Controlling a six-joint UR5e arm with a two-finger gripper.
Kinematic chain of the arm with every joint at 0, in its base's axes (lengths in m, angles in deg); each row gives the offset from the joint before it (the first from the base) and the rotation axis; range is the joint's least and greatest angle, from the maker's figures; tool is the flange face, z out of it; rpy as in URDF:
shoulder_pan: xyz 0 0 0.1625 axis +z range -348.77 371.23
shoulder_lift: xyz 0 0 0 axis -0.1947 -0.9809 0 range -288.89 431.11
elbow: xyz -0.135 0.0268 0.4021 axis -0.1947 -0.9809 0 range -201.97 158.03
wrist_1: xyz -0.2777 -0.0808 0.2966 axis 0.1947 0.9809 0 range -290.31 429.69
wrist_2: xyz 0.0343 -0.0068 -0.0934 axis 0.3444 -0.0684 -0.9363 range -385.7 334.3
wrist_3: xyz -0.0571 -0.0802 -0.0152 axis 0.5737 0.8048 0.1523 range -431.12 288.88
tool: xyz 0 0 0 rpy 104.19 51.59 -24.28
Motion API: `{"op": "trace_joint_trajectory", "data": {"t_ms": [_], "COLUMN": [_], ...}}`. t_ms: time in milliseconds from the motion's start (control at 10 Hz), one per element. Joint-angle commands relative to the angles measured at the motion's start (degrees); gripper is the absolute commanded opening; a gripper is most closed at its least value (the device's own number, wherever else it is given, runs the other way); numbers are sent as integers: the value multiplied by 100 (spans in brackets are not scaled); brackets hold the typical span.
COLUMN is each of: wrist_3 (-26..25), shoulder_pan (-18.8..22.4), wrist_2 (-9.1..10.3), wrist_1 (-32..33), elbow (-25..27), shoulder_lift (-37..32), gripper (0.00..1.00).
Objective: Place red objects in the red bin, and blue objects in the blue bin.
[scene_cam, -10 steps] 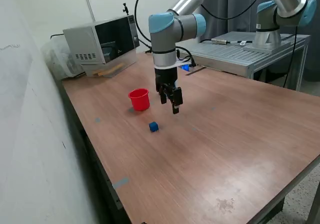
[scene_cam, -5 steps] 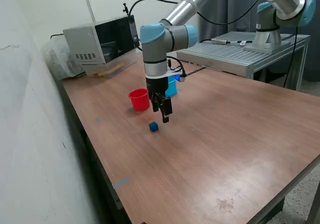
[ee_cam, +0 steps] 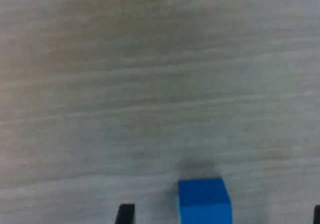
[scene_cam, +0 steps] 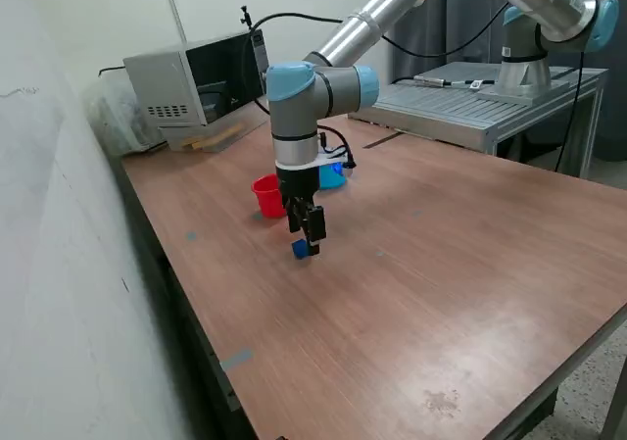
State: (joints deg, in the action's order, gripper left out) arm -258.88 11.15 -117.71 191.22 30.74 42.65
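The jaws of the black two-finger gripper (scene_cam: 311, 243) point straight down and stand spread, one dark tip at the bottom edge of the wrist view left of centre and the other at its lower right corner, with open worktop between them. A small dark blue cube (ee_cam: 204, 200) sits on the wood inside that gap, nearer one tip than the other and touching neither. In the exterior view the same small dark blue cube (scene_cam: 301, 249) shows just left of the lower tip, partly hidden by it, so whether the tips have reached the cube's level cannot be told from there.

Just behind the jaws, toward the exterior view's left, stands a small red round plastic cup (scene_cam: 265, 194), tapered and upright with its mouth open; the gripper's body hides its right edge. Behind the wrist, toward the exterior view's right, a sliver of a light blue plastic cup (scene_cam: 333, 174) shows, mostly hidden by the arm.

The brown wood-grain worktop (scene_cam: 441, 293) carries all of these. Farther back, at the worktop's far corner toward the exterior view's left, sits a grey microwave oven (scene_cam: 196, 77) with a dark door. Well away toward the exterior view's right, the base of the same grey-and-blue robot arm (scene_cam: 539, 28) stands on a grey metal platform (scene_cam: 470, 102).
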Motion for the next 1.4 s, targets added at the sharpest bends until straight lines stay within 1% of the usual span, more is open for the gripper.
{"op": "trace_joint_trajectory", "data": {"t_ms": [0, 200, 400, 500, 700, 800, 1000, 1200, 1300], "wrist_3": [160, 275, 284, 371, 512, 521, 653, 653, 662], "shoulder_pan": [-1, -10, -10, -10, -10, -10, -10, -18, -27], "wrist_2": [-89, -98, -142, -150, -159, -203, -413, -537, -563], "wrist_1": [90, 99, 116, 116, 125, 151, 196, 178, 169], "elbow": [-164, -156, -112, -94, -129, -155, -234, -401, -402], "shoulder_lift": [139, 156, 183, 183, 191, 191, 200, 192, 157], "gripper": [100, 100, 100, 0, 0, 0, 0, 0, 0]}}
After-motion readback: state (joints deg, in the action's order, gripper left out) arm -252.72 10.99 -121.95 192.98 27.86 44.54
